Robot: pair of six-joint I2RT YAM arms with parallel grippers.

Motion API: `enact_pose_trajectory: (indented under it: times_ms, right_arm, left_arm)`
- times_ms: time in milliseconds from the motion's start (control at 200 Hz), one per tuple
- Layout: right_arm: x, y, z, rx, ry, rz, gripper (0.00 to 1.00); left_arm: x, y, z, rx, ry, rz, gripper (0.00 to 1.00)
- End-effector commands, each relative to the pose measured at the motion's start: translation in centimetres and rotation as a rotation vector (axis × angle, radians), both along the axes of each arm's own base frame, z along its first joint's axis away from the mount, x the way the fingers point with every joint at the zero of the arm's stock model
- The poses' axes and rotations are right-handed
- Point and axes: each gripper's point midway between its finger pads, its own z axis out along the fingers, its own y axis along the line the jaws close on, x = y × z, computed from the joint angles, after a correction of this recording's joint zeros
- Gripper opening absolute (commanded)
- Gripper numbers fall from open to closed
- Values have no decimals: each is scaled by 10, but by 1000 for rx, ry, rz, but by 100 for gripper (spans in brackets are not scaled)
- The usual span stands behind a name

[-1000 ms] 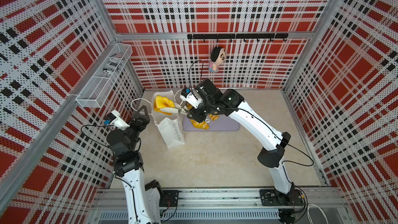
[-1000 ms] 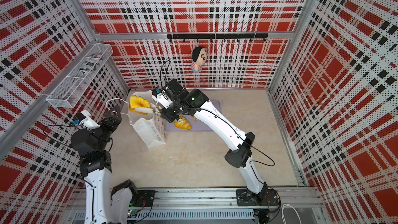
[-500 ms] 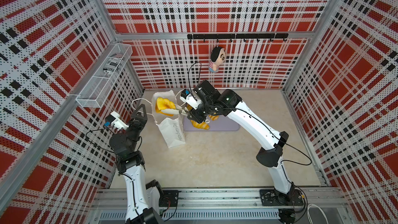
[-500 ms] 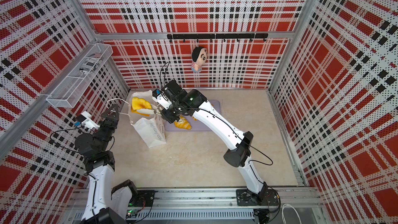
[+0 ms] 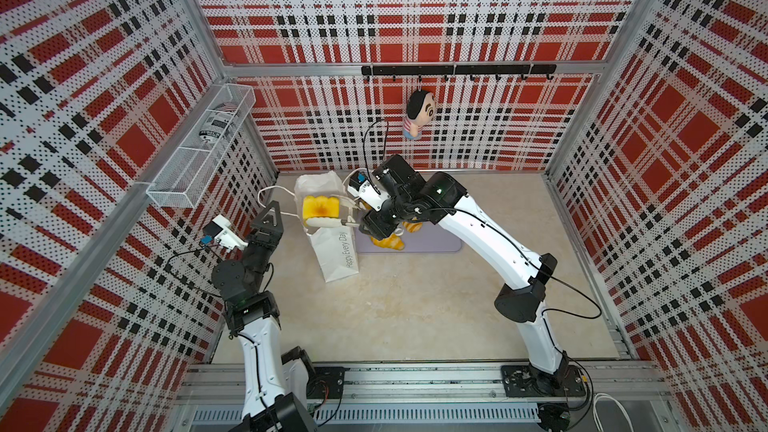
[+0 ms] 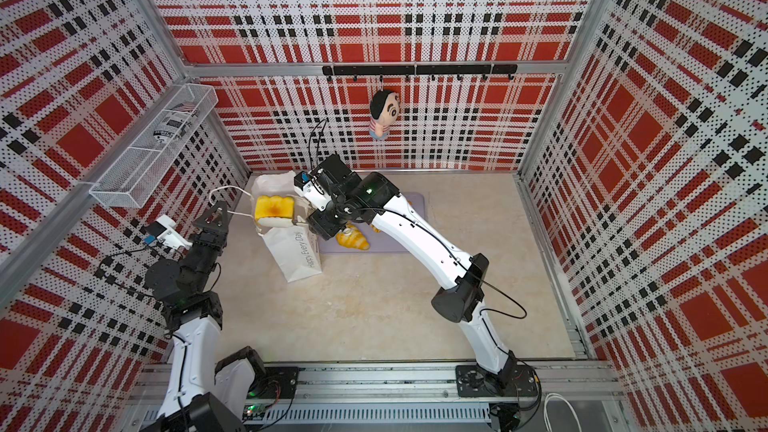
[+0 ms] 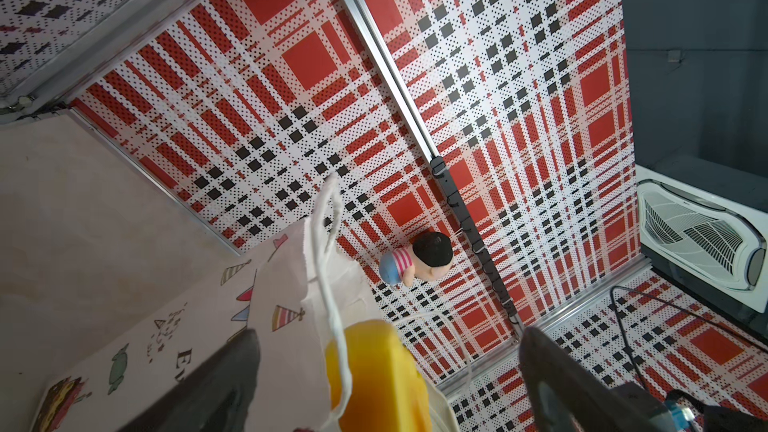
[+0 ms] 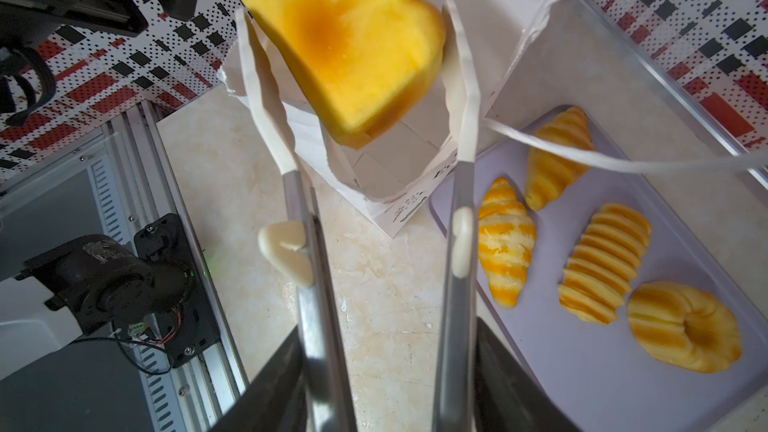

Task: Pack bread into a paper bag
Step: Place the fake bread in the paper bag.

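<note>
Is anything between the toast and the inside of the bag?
Nothing visible. The toast is between the tips of the tongs, right over the open mouth of the bag; the handle cords trail off to the sides.

Creased matt paper bag [image 5: 338,251], smooth matt toast block [image 8: 345,43] — brushed-metal tongs [image 8: 320,326]

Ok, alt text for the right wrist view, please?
A blurred yellow toast block sits between the white tips of metal tongs, above the open white paper bag. Beside the bag, a lavender tray holds two croissants, a ridged long roll and a ring-shaped bun.
</note>
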Motion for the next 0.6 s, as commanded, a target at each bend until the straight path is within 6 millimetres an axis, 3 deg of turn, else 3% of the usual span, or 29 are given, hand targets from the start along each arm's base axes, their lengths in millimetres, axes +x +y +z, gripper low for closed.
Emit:
enact_pose_trajectory:
  times_ms: [0, 436, 591]
  right_arm:
    - [-1, 3, 29, 72, -56, 5, 64]
    - [-8, 0, 53, 125, -82, 10, 67]
    - [-16, -3, 79, 186, -110, 25, 68]
  left_arm:
    - [-2, -1, 2, 16, -21, -8, 98]
    - [3, 2, -7, 3, -11, -9, 98]
    - [1, 3, -3, 6, -24, -9, 98]
